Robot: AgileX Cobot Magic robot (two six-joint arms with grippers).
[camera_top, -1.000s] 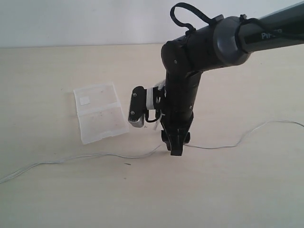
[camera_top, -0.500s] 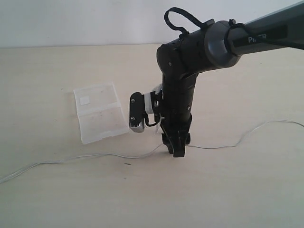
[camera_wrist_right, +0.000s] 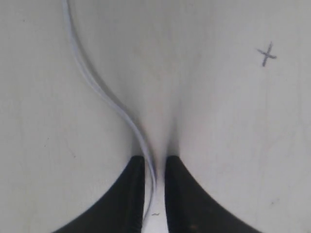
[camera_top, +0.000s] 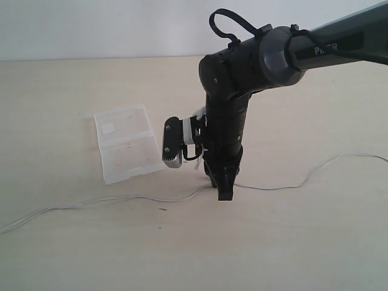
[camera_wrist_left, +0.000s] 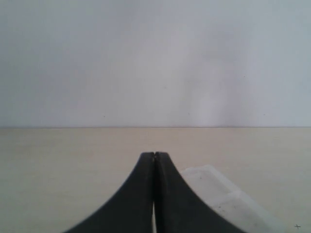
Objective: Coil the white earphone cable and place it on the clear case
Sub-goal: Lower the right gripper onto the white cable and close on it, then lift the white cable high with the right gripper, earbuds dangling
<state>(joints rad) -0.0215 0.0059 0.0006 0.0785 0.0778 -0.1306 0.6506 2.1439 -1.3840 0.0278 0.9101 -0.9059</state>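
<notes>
The white earphone cable (camera_top: 121, 199) lies as a long thin wavy line across the table, from the left edge to the far right. My right gripper (camera_top: 225, 193) points straight down onto its middle. In the right wrist view the cable (camera_wrist_right: 92, 80) runs between the two fingertips of that gripper (camera_wrist_right: 154, 162). The fingertips stand slightly apart, and the wire lies against one of them. The clear case (camera_top: 126, 142) lies open and flat, left of the right arm, with a small white sticker on it. My left gripper (camera_wrist_left: 154, 155) is shut on nothing, and the case (camera_wrist_left: 228, 199) lies just past it.
The right arm's wrist camera (camera_top: 173, 142) hangs close above the case's near corner. A small pen cross (camera_wrist_right: 266, 54) and a tiny dark speck (camera_top: 162, 210) mark the pale table. A white wall stands behind the table's far edge.
The right arm has moved down a little and its fingertips have drawn closer together around the cable. The case and the left gripper have not moved.
</notes>
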